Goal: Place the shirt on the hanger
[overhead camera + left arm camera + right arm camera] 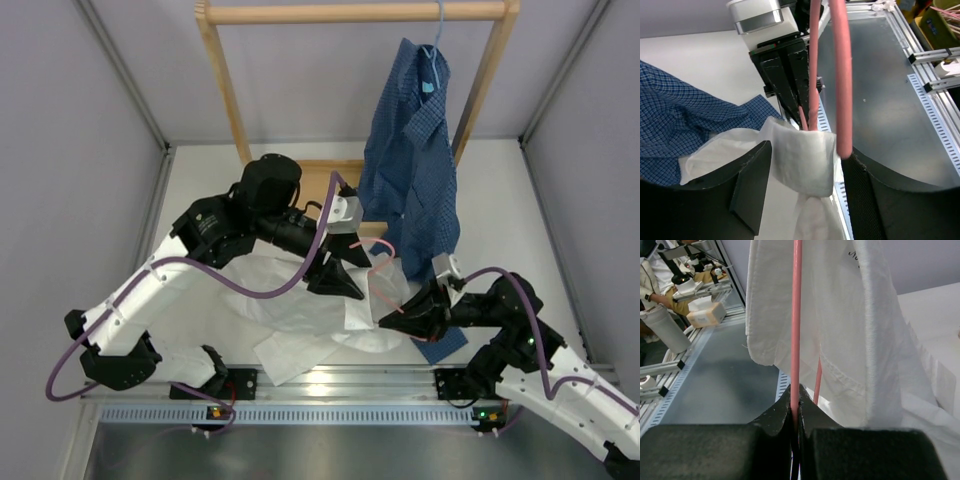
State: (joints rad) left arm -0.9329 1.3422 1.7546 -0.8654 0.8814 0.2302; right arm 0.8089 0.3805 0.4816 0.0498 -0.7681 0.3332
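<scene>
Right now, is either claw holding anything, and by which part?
The right claw is shut on the pink hanger, pinching one straight wire. The left claw stands open around a fold of the white shirt.

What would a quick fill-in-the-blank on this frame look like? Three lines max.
1. The right gripper is shut on the ____ hanger.
2. The left gripper has its jaws either side of a fold of the ____ shirt.
3. The rail that carries the checked shirt is made of ____.

Missing words: pink; white; wood.
</scene>
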